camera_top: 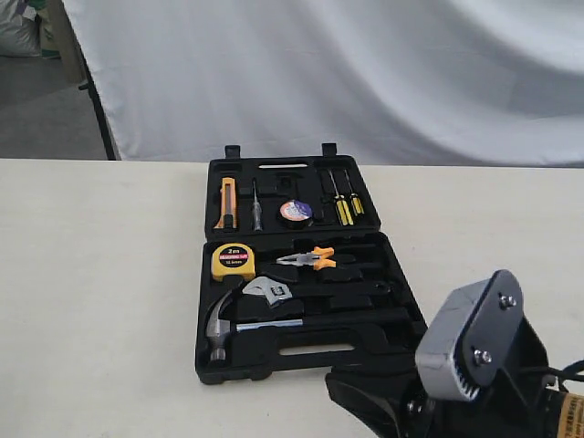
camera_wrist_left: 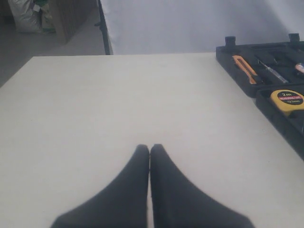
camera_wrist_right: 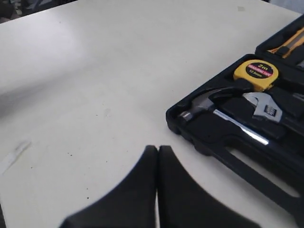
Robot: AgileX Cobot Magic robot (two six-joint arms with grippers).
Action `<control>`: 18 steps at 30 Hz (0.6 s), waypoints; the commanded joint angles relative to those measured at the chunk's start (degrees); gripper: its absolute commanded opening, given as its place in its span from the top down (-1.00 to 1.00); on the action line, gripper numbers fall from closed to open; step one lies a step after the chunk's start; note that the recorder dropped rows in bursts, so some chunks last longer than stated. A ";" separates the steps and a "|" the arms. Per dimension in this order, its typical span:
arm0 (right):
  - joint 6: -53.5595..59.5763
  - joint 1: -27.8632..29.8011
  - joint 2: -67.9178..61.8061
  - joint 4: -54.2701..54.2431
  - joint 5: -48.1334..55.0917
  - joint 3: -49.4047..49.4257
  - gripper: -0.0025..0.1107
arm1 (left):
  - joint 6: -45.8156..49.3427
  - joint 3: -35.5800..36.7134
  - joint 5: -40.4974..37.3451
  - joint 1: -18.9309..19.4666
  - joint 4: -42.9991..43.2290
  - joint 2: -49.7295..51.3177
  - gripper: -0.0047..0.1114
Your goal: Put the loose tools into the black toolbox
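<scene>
The black toolbox (camera_top: 274, 363) lies open on the table, lid flat behind the base. In the base a steel claw hammer (camera_top: 222, 327) rests near the front edge, and a silver adjustable wrench (camera_top: 268, 292) lies just behind its head. The small black tape roll (camera_top: 296, 212) with a bluish label sits in the lid. My right gripper (camera_wrist_right: 157, 148) is shut and empty over bare table beside the case's front corner, near the hammer (camera_wrist_right: 202, 105) and wrench (camera_wrist_right: 262, 107). My left gripper (camera_wrist_left: 149, 147) is shut and empty over bare table, left of the toolbox (camera_wrist_left: 237, 78).
Also in the case are a yellow tape measure (camera_top: 234, 262), orange-handled pliers (camera_top: 308, 259), an orange utility knife (camera_top: 227, 203) and yellow-handled screwdrivers (camera_top: 347, 205). The right arm's wrist (camera_top: 474, 347) fills the lower right of the exterior view. A white curtain hangs behind the table.
</scene>
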State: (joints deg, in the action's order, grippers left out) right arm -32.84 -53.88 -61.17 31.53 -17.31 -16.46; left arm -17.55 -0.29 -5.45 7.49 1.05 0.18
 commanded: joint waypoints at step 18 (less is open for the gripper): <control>17.89 0.44 34.36 -33.43 -5.30 16.46 0.96 | -0.27 -0.15 0.41 1.45 0.25 -0.18 0.91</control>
State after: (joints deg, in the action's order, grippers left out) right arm -15.78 -53.84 -32.32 -1.80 -26.80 -0.36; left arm -17.55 -0.29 -5.45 7.49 1.05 0.18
